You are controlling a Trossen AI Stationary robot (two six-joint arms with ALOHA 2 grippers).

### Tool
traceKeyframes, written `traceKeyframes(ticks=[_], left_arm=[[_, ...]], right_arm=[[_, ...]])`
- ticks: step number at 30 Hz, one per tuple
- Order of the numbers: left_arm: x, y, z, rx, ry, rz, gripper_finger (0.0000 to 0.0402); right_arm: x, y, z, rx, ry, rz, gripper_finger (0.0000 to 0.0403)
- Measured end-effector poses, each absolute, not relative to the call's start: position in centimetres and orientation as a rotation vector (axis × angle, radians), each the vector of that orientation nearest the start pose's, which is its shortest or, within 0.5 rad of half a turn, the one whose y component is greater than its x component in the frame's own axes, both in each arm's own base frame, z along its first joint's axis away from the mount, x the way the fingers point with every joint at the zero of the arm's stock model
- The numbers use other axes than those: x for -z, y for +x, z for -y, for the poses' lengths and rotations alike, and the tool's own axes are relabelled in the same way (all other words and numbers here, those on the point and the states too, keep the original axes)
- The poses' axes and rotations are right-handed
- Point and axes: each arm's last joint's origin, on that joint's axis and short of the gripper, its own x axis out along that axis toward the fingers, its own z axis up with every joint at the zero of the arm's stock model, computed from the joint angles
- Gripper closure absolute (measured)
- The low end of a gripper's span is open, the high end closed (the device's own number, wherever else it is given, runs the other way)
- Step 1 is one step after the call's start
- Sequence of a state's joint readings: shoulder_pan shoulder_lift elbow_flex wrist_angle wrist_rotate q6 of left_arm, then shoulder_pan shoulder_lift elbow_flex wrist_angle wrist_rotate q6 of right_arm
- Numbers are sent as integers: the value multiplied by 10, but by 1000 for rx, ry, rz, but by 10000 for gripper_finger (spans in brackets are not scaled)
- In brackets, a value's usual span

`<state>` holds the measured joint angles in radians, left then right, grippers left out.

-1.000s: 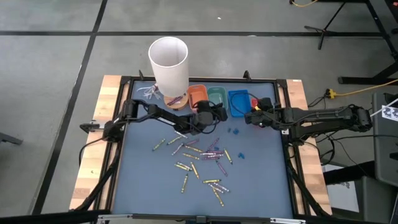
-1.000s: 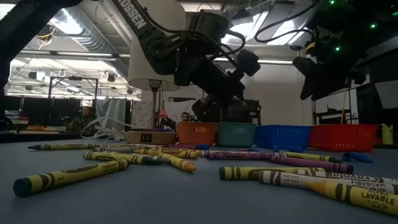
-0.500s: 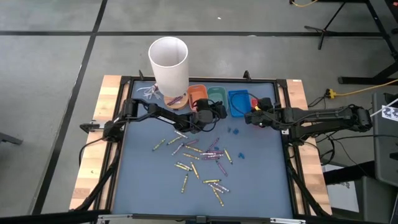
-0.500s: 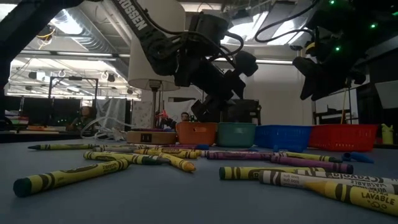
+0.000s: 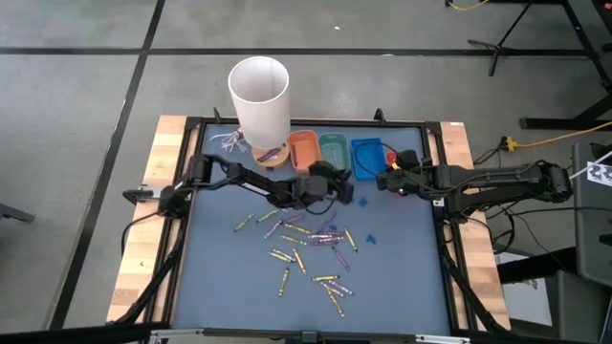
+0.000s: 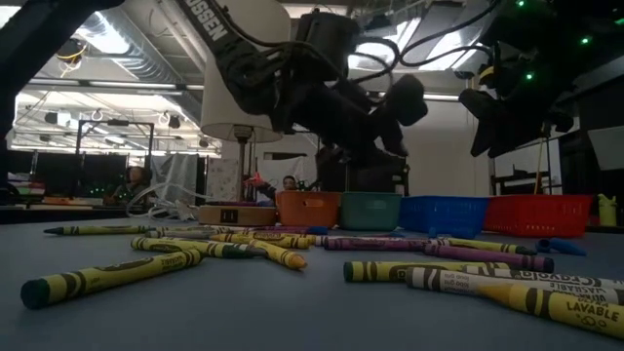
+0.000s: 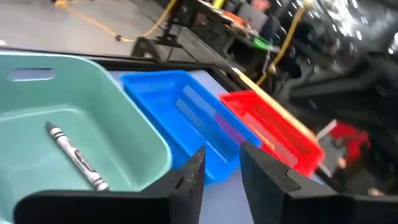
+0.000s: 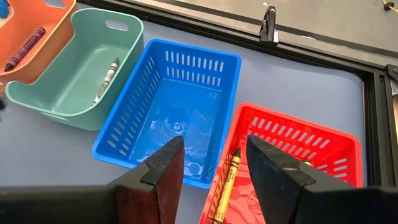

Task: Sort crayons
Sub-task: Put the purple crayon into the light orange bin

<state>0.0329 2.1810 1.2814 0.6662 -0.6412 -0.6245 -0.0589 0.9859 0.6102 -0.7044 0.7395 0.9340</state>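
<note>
text: "LAVABLE" | on: yellow crayon (image 6: 546, 297) | arm lettering: partly cut off

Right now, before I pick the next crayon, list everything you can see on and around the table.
Crayons: some two dozen, yellow, purple and pale, scattered mid-table.
Orange tray: one, holds a purple crayon.
Teal tray: one, holds a pale crayon.
Blue basket: one, beside the teal tray.
Red basket: one, holds a yellow crayon.
White cylinder: one, tall, back left.
Blue bits: a few, near the baskets.
Left gripper: fingers open, empty, near the teal tray.
Right gripper: fingers open, empty, above the red basket.
</note>
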Motion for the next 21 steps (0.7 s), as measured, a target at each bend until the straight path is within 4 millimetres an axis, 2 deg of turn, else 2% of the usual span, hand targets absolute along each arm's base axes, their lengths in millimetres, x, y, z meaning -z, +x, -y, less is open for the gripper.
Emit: traceKeyframes(ticks=[4,11,15,21], left_arm=[[-153,458,-16,-664,-410,-49,325],[-192,443,12,-612,-250,-192,332],[-215,421,23,-613,-231,-339,333],[-241,376,36,-657,-251,-570,333]], right_arm=[[-211,165,29,1113,438,-610,230],[-211,165,29,1114,437,-610,230],[-211,165,29,1114,437,-610,230],[-211,165,29,1113,438,-609,230]])
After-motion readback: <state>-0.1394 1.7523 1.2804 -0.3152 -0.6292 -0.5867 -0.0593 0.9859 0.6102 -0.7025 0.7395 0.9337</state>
